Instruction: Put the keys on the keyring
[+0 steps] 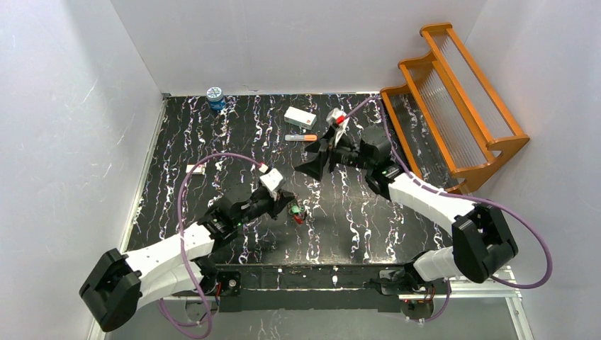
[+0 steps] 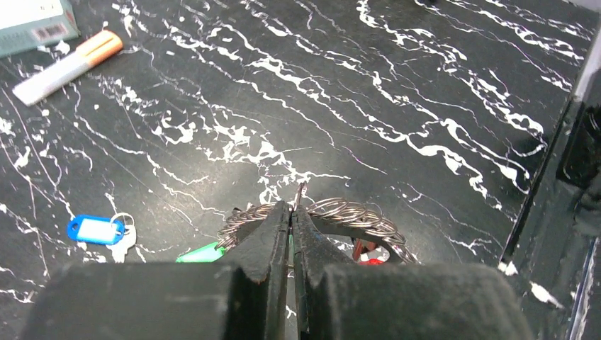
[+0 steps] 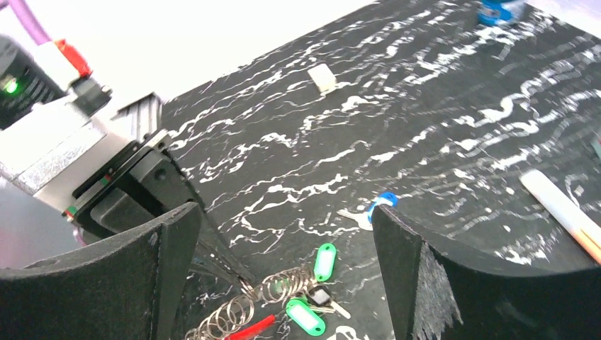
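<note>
Jaws, top view: left gripper (image 1: 285, 200) is pinched shut on the keyring (image 1: 296, 212) mid-table. Right gripper (image 1: 312, 168) is spread wide and empty, just beyond it on the far side. Marker (image 1: 301, 137) and box (image 1: 300, 117) lie farther off; rack (image 1: 453, 106) is far right, well apart.

Left wrist: I'm clamping one strand of the coil. Blue key (image 2: 96, 230) lies loose to the left, off the ring.

Right wrist: green keys (image 3: 324, 261) sit against the coil; can't tell if they're threaded.

My call: keep the ring steady while right takes the blue key by its plastic head, leaving the shank free. Open table around that key; it's only tight near my left fingers.
</note>
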{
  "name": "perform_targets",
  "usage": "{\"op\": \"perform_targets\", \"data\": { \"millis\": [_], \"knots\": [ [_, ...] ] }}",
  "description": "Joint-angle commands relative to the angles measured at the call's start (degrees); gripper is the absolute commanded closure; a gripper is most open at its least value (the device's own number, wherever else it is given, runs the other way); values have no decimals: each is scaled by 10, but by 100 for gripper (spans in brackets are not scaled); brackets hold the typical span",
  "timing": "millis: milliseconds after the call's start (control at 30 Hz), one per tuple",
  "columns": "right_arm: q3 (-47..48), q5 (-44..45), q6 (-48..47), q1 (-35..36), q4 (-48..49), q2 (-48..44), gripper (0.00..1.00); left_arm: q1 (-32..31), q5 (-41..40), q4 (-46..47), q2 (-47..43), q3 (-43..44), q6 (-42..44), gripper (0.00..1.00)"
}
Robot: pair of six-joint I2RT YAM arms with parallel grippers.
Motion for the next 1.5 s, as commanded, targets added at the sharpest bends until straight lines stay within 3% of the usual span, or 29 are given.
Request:
{"op": "perform_targets", "data": {
  "millis": [0, 200, 500, 667, 1000, 1333, 1467],
  "knots": [
    [35, -17, 110, -65, 2, 20, 1, 24, -9, 39, 38, 39, -82, 100],
    [42, -24, 180, -135, 33, 64, 1, 82, 25, 93, 85, 54, -164, 100],
    [69, -25, 248, -220, 0, 122, 1, 158, 77, 197, 129, 38, -234, 100],
    [105, -32, 239, -248, -129, 158, 1, 205, 76, 247, 119, 32, -256, 100],
    [84, -2, 162, -233, -200, 148, 1, 264, 84, 250, 83, 55, -221, 100],
    [74, 100, 95, -134, -291, 109, 1, 264, 127, 233, 33, 41, -199, 100],
    [79, 126, 93, -101, -307, 95, 1, 264, 112, 162, -13, 47, -163, 100]
  ]
}}
